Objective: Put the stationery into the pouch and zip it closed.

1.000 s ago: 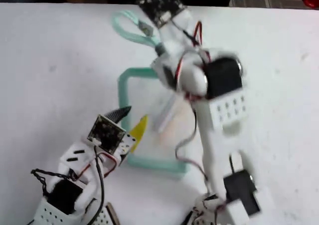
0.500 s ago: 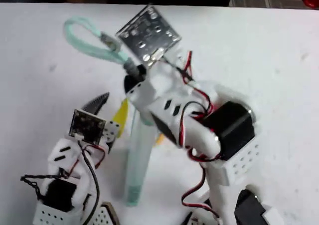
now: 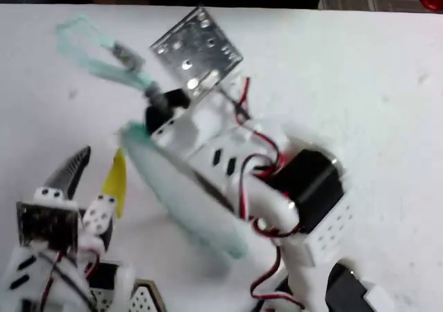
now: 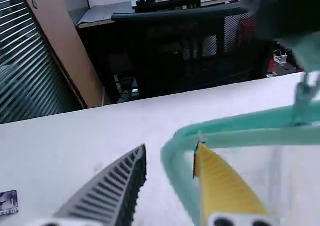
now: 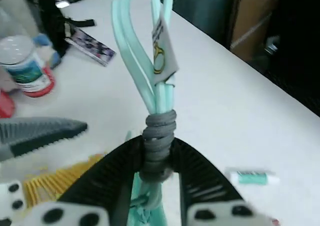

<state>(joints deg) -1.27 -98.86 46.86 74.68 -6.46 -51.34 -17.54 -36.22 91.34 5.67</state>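
1 pouch [image 3: 185, 208] (teal-rimmed), 2 grippers [image 3: 93, 173] [image 3: 158, 109], 1 small tube [image 5: 251, 177].

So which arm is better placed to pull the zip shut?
Right: right gripper clamps the grey knotted zip cord of the teal-edged clear pouch; left gripper is open at its rim.

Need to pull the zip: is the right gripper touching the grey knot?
Touching. Right wrist view: the right gripper clamps the grey knot.

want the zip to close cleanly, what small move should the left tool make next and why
Probably shut the left tool on the pouch rim: its open jaws appear to straddle that teal edge, while the right tool grips the zip cord, so pulling would likely drag the unanchored pouch.
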